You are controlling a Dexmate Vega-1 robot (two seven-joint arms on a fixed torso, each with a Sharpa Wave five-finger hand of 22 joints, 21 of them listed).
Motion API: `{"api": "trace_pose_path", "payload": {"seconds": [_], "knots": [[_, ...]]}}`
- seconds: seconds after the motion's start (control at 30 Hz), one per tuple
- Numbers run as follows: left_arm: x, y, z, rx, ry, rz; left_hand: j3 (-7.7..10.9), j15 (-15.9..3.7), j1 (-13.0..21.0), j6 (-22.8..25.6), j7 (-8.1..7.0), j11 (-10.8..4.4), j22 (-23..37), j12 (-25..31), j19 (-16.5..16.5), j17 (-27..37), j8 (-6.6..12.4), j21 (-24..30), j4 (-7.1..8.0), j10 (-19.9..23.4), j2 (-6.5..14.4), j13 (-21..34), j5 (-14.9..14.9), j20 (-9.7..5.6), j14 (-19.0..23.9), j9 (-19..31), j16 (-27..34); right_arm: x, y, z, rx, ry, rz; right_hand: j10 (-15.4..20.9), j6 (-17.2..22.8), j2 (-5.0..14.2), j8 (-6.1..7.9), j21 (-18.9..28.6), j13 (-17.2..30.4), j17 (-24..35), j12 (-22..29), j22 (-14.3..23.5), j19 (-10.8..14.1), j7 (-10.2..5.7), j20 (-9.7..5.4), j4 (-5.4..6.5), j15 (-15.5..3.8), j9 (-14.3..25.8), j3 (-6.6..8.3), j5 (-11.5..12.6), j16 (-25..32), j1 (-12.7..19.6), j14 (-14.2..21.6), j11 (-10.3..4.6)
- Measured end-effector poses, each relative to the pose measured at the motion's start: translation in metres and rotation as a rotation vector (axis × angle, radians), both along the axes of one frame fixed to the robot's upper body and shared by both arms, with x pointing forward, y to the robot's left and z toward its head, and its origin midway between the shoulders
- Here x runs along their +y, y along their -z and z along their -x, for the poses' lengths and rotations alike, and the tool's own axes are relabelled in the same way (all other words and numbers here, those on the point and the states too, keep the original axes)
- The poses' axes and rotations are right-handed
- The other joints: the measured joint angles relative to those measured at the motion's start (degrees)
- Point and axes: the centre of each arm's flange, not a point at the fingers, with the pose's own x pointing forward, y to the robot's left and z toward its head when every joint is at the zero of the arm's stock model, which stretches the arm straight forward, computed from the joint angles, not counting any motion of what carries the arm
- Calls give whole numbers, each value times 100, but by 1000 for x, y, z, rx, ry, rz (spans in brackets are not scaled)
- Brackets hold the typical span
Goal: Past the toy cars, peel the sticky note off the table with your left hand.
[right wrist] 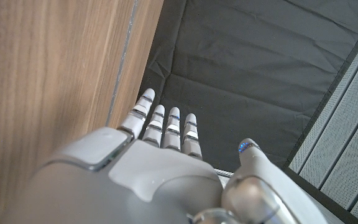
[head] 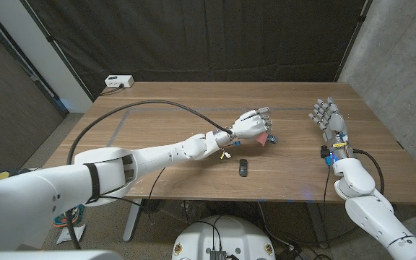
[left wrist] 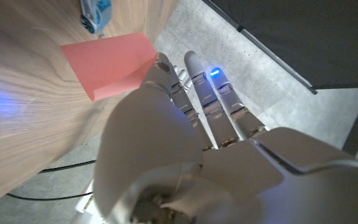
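Left hand reaches over the middle of the wooden table, its fingers closed on the pink sticky note. From the head view most of the note is hidden under the hand; only a pink corner pokes out. The left wrist view shows more: the sticky note has one edge held up off the wood, pinched between the fingertips, though whether the whole note has lifted is hard to tell.

Right hand stands upright near the table's right edge, well apart from the note, fingers spread and grasping nothing; the right wrist view shows the same hand with its fingers straight.

One dark toy car sits nearer the robot than the left hand. A blue toy car is just beside the note, half hidden; in the left wrist view the same car is cut off at the picture's edge.

A white box rests at the far left corner.
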Motion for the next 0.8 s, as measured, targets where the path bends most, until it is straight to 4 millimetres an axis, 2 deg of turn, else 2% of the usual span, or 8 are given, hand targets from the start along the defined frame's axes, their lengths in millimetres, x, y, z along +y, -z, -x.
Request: {"api": "trace_pose_path", "payload": {"seconds": [0.43, 0.8], "knots": [[0, -30, 13, 106, -99, 129, -2, 12, 12, 0, 0, -1, 0, 0, -64, -23, -40, 42, -1, 0, -2, 0, -21, 2, -12, 0, -60, 0, -3, 0, -7, -10, 9, 0, 0, 0, 0, 0, 0, 0, 0, 0, 0, 0, 0, 0, 0, 0, 0, 0, 0, 0, 0, 0], [15, -52, 22, 191, -173, 262, 11, 22, 12, -24, 24, -2, -1, 0, -95, -10, -40, 90, 12, -1, -2, 0, -42, 32, -22, 17, -82, 0, -9, -1, -17, -19, 20, 0, 0, 0, 0, 0, 0, 0, 0, 0, 0, 0, 0, -16, 0, 0, -16, 0, 0, 0, 0, 0]]}}
